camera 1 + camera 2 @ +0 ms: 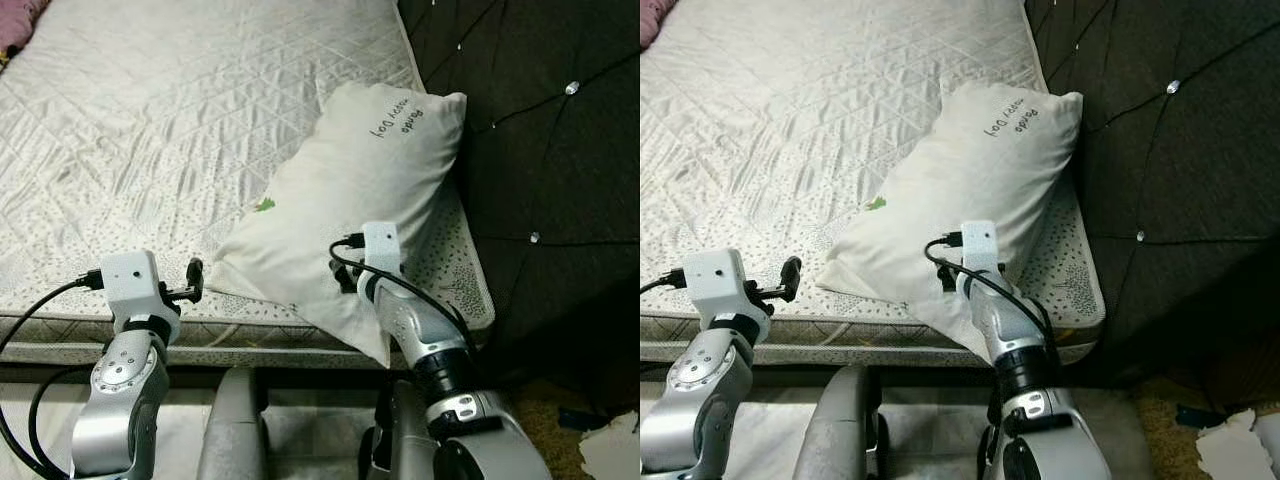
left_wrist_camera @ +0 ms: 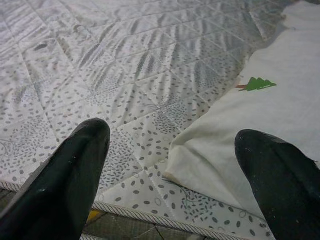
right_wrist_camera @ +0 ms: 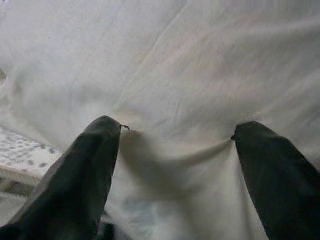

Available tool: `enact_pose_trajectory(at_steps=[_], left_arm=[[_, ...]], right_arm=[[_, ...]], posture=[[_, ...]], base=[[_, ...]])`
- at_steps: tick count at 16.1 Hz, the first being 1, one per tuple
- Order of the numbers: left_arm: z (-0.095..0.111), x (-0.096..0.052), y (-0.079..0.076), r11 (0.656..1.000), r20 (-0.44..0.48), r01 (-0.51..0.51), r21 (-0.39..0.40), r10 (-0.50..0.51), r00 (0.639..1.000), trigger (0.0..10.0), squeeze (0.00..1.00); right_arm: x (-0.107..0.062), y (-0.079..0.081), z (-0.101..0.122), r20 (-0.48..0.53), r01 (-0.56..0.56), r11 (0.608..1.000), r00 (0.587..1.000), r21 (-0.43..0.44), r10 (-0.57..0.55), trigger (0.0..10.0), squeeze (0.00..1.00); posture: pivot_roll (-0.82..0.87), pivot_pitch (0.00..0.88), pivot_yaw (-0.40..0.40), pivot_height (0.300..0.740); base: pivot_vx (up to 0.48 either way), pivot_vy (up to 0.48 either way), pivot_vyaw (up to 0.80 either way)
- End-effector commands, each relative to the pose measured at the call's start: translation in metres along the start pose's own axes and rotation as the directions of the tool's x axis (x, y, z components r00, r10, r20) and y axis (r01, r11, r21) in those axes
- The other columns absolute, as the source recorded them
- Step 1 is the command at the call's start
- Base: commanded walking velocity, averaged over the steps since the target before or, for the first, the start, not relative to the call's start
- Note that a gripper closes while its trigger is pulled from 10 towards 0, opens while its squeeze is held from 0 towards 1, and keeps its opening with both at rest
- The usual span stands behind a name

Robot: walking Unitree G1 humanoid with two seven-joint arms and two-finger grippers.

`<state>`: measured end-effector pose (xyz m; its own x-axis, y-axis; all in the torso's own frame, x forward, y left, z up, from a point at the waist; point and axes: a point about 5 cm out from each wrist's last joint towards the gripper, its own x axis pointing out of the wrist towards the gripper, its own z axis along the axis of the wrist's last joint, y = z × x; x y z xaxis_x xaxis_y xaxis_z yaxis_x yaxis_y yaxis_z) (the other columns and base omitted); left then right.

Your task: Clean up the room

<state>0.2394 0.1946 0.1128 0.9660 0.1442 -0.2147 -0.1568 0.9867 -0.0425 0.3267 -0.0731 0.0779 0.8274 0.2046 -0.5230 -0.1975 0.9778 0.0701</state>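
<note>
Pillow (image 1: 350,190) lies askew at the bed's (image 1: 150,120) near right corner, lower tip overhanging the edge. Right tool (image 3: 175,137), fingers spread, presses into its fabric, nothing clamped. Left tool (image 2: 172,165) hovers wide open, empty, by the pillow's left corner. Step: securing the pillow; next probably calls for closing both, then lifting toward the dark headboard (image 1: 540,130).

Dim, flat indoor light, slightly warm. Soft sheen on quilted mattress (image 1: 180,130); dark headboard (image 1: 540,140) nearly black, small glints on buttons. Head views sharp. Right wrist view soft, pillow (image 3: 190,75) blurred; near fingers (image 2: 65,175) out of focus.
</note>
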Motion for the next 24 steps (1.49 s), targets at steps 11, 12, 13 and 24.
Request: enact_pose_trajectory(at_steps=[11, 12, 13, 24], left_arm=[[-0.001, -0.004, 0.0, 1.0, -0.004, -0.003, -0.006, 0.002, 1.0, 10.0, 0.0], [0.0, -0.005, -0.001, 1.0, -0.004, 0.002, -0.006, -0.002, 1.0, 10.0, 0.0], [0.0, -0.005, -0.001, 1.0, -0.003, 0.005, -0.008, -0.005, 1.0, 10.0, 0.0], [0.0, 0.0, -0.008, 0.999, -0.012, 0.029, -0.017, -0.029, 1.0, 10.0, 0.0]], right_arm=[[-0.003, -0.036, -0.02, 0.007, 0.096, 0.994, 0.995, -0.051, -0.096, 10.0, 0.0], [-0.003, -0.033, -0.022, -0.003, 0.083, 0.996, 0.997, -0.041, -0.083, 10.0, 0.0], [-0.003, -0.031, -0.022, 0.002, 0.07, 0.996, 0.998, -0.052, -0.07, 10.0, 0.0], [0.006, 0.025, -0.021, -0.068, -0.17, 0.985, 0.983, 0.014, 0.17, 0.0, 0.0]], posture=[[0.18, 0.144, -0.016, 0.631], [0.18, 0.148, -0.014, 0.621], [0.18, 0.152, -0.012, 0.606], [0.17, 0.152, -0.009, 0.601]], base=[[0.0, 0.0, 0.0], [0.0, 0.0, 0.0], [0.0, 0.0, 0.0], [0.0, 0.0, 0.0]])
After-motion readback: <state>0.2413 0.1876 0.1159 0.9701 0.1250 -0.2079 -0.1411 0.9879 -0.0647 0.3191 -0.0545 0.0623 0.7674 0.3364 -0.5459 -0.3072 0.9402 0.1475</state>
